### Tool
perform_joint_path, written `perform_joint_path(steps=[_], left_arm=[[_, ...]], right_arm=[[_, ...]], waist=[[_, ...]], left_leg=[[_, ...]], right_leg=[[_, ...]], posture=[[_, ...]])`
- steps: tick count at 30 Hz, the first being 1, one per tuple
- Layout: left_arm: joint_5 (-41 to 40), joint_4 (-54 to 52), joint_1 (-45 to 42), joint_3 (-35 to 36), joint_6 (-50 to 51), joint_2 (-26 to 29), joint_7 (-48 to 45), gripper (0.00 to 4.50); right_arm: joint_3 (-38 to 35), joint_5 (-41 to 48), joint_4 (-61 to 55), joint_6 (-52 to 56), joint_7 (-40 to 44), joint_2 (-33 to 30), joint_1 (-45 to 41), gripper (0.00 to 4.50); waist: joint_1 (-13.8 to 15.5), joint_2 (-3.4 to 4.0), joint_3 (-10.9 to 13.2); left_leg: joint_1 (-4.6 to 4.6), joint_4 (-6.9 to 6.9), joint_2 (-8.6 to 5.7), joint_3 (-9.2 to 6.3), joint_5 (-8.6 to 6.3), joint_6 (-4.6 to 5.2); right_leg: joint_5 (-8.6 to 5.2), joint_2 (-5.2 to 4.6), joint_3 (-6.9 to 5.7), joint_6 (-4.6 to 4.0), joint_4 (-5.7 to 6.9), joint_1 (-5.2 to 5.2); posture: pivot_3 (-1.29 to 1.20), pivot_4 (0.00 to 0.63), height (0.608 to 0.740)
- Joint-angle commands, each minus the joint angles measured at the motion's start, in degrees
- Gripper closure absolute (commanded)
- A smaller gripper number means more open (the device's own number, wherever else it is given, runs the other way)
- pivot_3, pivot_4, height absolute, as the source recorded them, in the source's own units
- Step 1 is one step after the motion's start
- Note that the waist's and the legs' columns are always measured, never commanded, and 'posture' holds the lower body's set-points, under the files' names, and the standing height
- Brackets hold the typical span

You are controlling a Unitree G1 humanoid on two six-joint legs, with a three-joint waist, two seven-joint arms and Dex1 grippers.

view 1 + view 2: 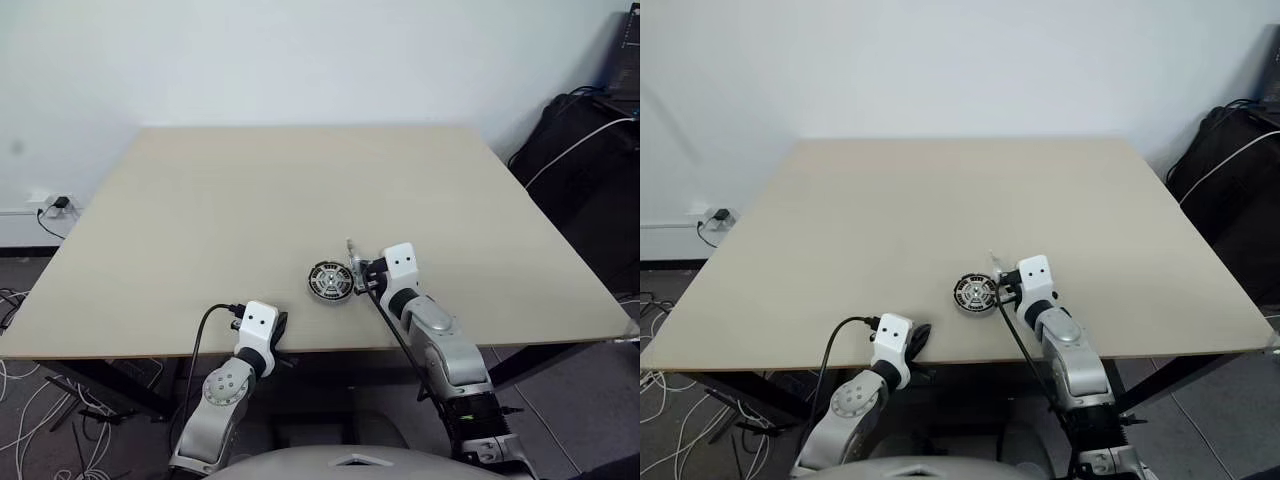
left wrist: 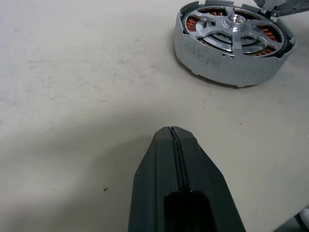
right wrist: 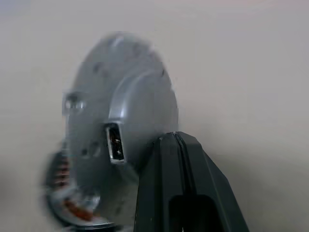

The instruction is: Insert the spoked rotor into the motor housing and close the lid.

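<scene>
Right gripper clamped on the lid, held on edge just above and beside the motor housing, where the spoked rotor already sits. Left gripper pressed together, short of the housing. Best practice: level the lid, centre it, lower gently.

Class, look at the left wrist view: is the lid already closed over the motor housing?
No. The motor housing sits open on the table with the spoked rotor and copper windings showing; the right gripper holds the lid beside it.
</scene>
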Motion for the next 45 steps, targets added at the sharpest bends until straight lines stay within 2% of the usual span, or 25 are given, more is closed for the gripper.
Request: perform_joint_path(steps=[1,20,24,30,35,38,42,45], left_arm=[[-0.1,-2.2,-0.4,-0.3,-0.1,-0.4,0.2,4.5],[0.0,-2.1,-0.9,-0.3,0.3,-0.1,0.2,4.5],[-0.1,-2.3,-0.6,-0.2,0.3,-0.1,0.3,4.5],[-0.1,-2.5,-0.2,-0.3,0.3,0.0,0.4,4.5],[0.0,-2.1,-0.5,-0.7,0.3,0.0,0.1,4.5],[0.0,-1.9,-0.9,-0.8,0.3,0.1,-0.1,4.5],[0.0,-1.5,-1.4,-0.9,0.3,0.1,-0.3,4.5],[0.0,-1.3,-1.6,-0.9,0.2,0.1,-0.5,4.5]], right_arm=[[1.5,2.6,-4.3,0.9,2.8,0.3,-0.2,4.47],[7.7,-1.9,10.4,0.0,2.5,3.6,-2.6,4.47],[9.0,-2.8,7.6,0.2,3.6,2.1,-1.9,4.47],[9.6,-2.3,-3.2,-1.6,6.3,-2.6,1.8,4.47],[9.1,-4.1,-8.9,-0.5,4.5,-5.7,4.8,4.47],[10.0,-6.9,-10.3,-5.1,3.8,-7.8,5.9,4.47],[9.2,-6.7,-7.0,-15.5,7.5,-10.7,5.7,4.47],[8.5,-6.3,-2.2,-20.1,9.4,-12.0,4.4,3.91]], waist=[[0.0,0.0,0.0],[-0.1,-0.05,-0.1],[-0.1,-0.06,-0.2],[0.1,-0.03,-0.1],[0.2,-0.07,-0.1],[0.3,-0.09,-0.1],[0.3,-0.16,0.0],[0.3,-0.25,0.0]], left_leg=[[0.01,0.0,0.01,0.0,0.0,0.0],[0.2,0.0,0.03,0.0,0.0,-0.01],[0.39,0.0,0.04,-0.02,0.0,-0.01],[0.39,0.0,0.03,-0.05,-0.01,-0.02],[0.29,0.0,0.02,-0.06,-0.01,-0.02],[0.29,0.0,0.02,-0.07,-0.01,-0.02],[0.3,0.0,0.01,-0.06,-0.01,-0.02],[0.32,0.0,0.01,-0.07,-0.01,-0.02]], right_leg=[[0.0,0.01,0.0,0.0,0.01,0.01],[0.0,0.03,0.0,0.0,0.02,0.18],[0.0,0.02,-0.01,0.0,0.01,0.41],[-0.01,-0.01,-0.05,0.0,-0.01,0.42],[-0.01,-0.01,-0.06,0.0,-0.03,0.33],[-0.02,-0.02,-0.07,0.0,-0.04,0.33],[-0.02,-0.02,-0.08,0.0,-0.04,0.33],[-0.02,-0.01,-0.09,0.01,-0.06,0.38]], posture=[[0.0,0.0,0.74],[0.0,0.0,0.74],[0.0,0.0,0.74],[0.0,0.0,0.74],[0.0,0.0,0.74],[0.0,0.0,0.74],[0.0,0.0,0.74],[0.0,0.0,0.74]])
